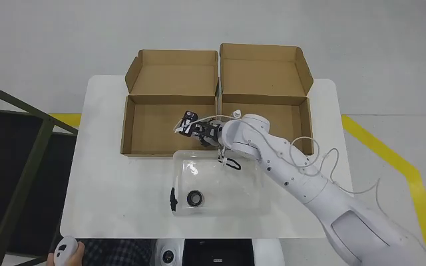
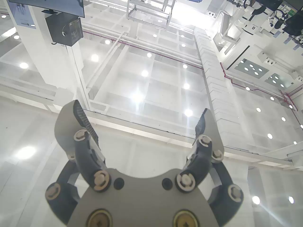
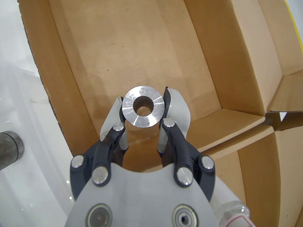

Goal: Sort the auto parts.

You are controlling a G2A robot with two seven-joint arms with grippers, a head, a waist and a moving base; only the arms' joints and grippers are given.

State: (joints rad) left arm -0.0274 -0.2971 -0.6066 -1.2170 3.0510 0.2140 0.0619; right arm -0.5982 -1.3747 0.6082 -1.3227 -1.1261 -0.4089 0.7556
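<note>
My right gripper (image 3: 143,105) is shut on a silver metal ring with a round hole (image 3: 143,109), held over the floor of the left cardboard box (image 3: 132,48). From above, the right gripper (image 1: 188,124) sits over the near right part of that left box (image 1: 150,130), whose floor is bare. A clear plastic bin (image 1: 259,199) near the table's front holds a black ring (image 1: 195,197) and a slim black part (image 1: 172,199). My left gripper (image 2: 142,124) is open and points up at the ceiling, with nothing between its fingers.
A second open cardboard box (image 1: 296,120) stands right of the first, both with lids folded back. A dark cylinder (image 3: 9,148) lies in the clear bin at the right wrist view's edge. A dark frame (image 1: 30,166) stands left of the white table (image 1: 100,186).
</note>
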